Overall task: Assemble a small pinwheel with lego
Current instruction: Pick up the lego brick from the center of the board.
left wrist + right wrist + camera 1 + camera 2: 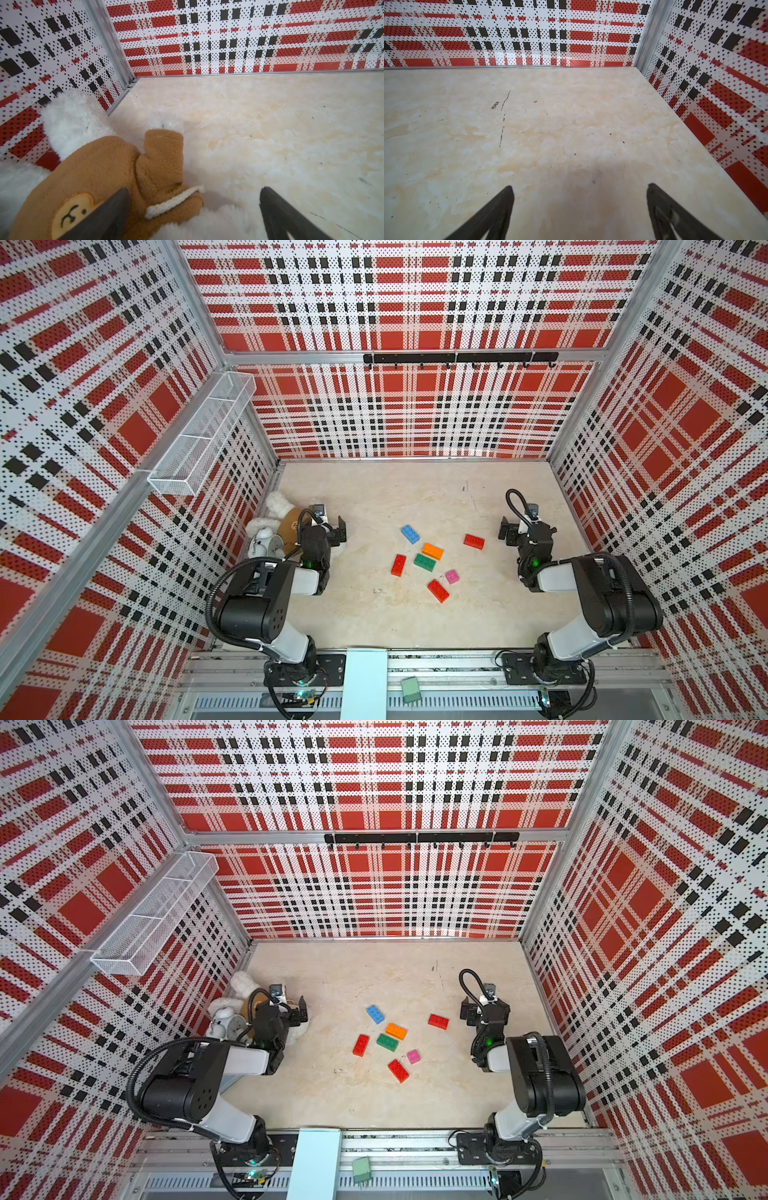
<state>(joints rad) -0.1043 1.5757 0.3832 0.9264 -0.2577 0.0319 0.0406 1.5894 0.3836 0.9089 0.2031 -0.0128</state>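
Lego bricks [424,562] of studded plastic lie loose and unjoined mid-table: a blue oblong [410,534], an orange oblong [432,551], a small pink square [452,576] and three red oblongs [398,565]. My left gripper [194,191] gapes wide over a white plush teddy bear in a brown shirt [104,166], holding nothing. My right gripper [580,187] is equally wide above the bare cream marbled tabletop [571,124].

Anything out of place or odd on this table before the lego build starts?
Yes: a teddy bear and alarm clock sit against the left wall, unrelated to the bricks, and the open left gripper hangs right over the bear. The lego bricks lie loose, scattered mid-table.
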